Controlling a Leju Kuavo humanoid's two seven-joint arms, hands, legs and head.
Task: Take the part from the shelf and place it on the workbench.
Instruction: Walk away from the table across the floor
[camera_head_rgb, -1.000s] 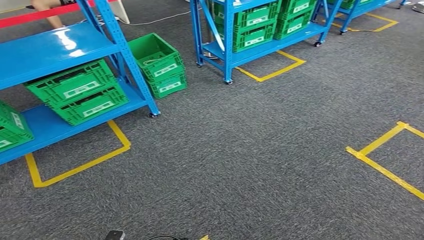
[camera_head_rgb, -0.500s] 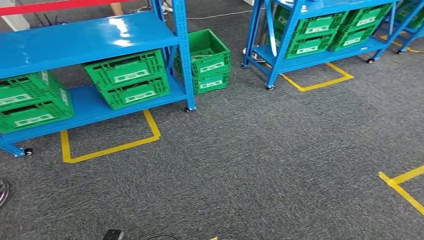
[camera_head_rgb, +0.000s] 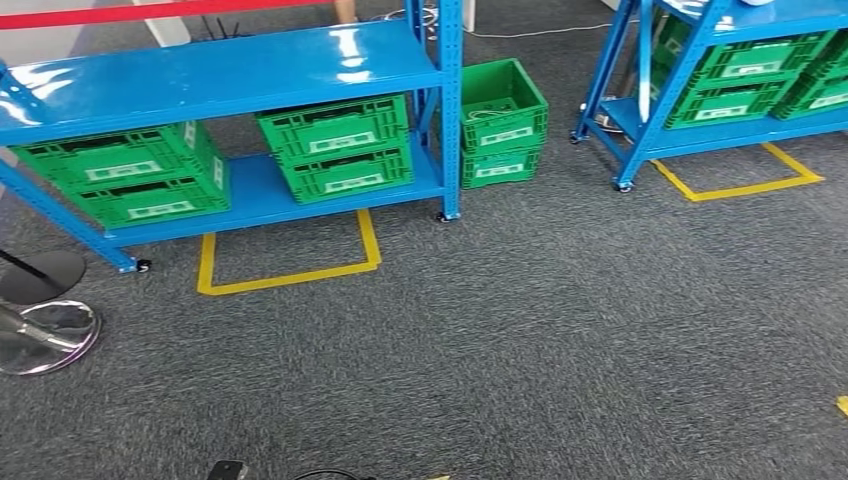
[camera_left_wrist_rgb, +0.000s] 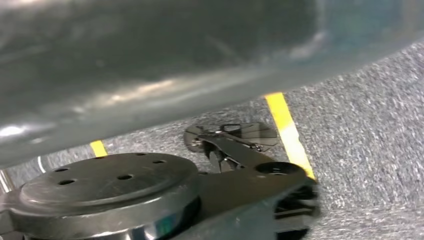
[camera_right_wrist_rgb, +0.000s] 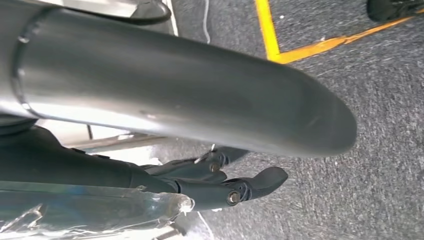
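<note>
Hanging low beside the robot's body, the right hand (camera_right_wrist_rgb: 190, 100) shows a thick grey thumb with darker fingers (camera_right_wrist_rgb: 260, 182) curled in beneath it. Something clear and crinkled, like plastic film (camera_right_wrist_rgb: 100, 212), lies right against those fingers. I cannot tell whether the hand grips it or is merely clenched beside it. The left hand (camera_left_wrist_rgb: 150, 60) is a grey blur close to its camera, and I cannot tell its state either.

If that film-wrapped thing is the part, I judge it light and slippery. The wrap would slide and crumple, so a hold should close around the solid body inside, not the loose film. No other part can be picked out. The crates are too far from both hands to show what they hold.

Under both hands is grey carpet (camera_head_rgb: 560, 330) marked with yellow tape (camera_head_rgb: 290, 275). Well ahead of the hands stands the blue shelf (camera_head_rgb: 230, 70), with green crates (camera_head_rgb: 335, 150) on its lower level and another stack (camera_head_rgb: 500, 120) on the floor beside it. Each crate carries a white label, but the writing is too small to read. No worktop can be made out.
</note>
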